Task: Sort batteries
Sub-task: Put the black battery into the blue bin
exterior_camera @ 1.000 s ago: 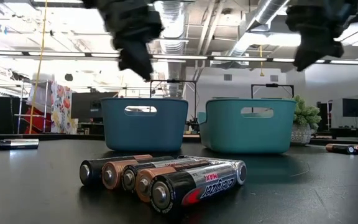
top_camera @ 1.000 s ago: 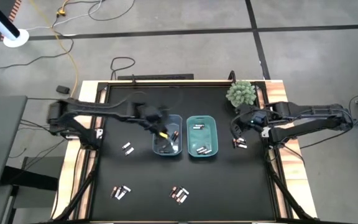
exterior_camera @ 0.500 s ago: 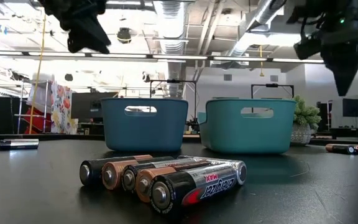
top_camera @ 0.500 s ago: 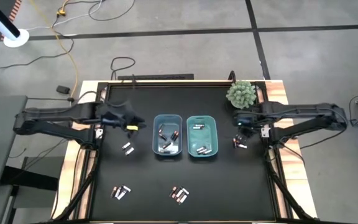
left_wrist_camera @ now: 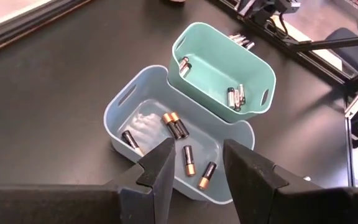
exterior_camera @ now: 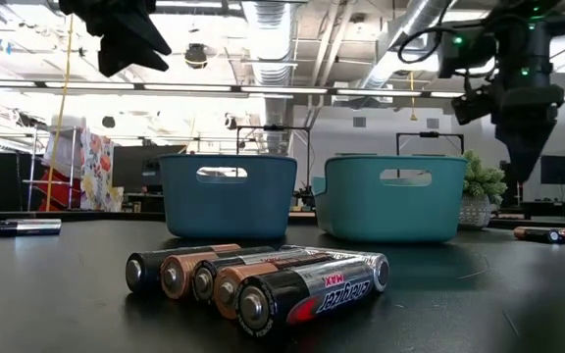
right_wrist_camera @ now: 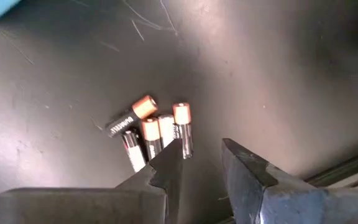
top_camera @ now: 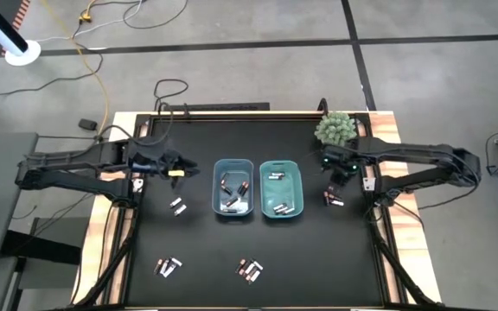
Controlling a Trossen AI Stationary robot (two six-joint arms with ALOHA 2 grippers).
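Two bins sit at table centre: the blue bin (top_camera: 233, 198) and, at its 3 o'clock, the teal bin (top_camera: 281, 189), each already holding a few batteries (left_wrist_camera: 189, 158). More batteries lie loose on the table: a cluster (top_camera: 333, 198) at 3 o'clock of the teal bin, a pair (top_camera: 177, 206) at 9 o'clock of the blue bin, and two groups (top_camera: 249, 270) toward 6 o'clock. The right gripper (right_wrist_camera: 201, 160) hangs just above the 3 o'clock cluster, fingers parted and empty. The left gripper (left_wrist_camera: 194, 169) hovers at 9 o'clock of the blue bin, fingers likewise spread and holding nothing.

Handling, as a judgement: each cell is small, rigid and fairly dense, with a smooth round body that rolls and slips readily. A grip across the mid-body, fingers square to the long axis, looks safest. Cells lying side by side and touching, as under the right gripper, leave little room for a finger between them, so an outer cell seems the easier take.

Legible writing: the nearest cell (exterior_camera: 307, 290) in the low view reads "Energizer MAX", seen upside down. One cell under the right gripper reads "DURACELL". Other labels are too small to read.
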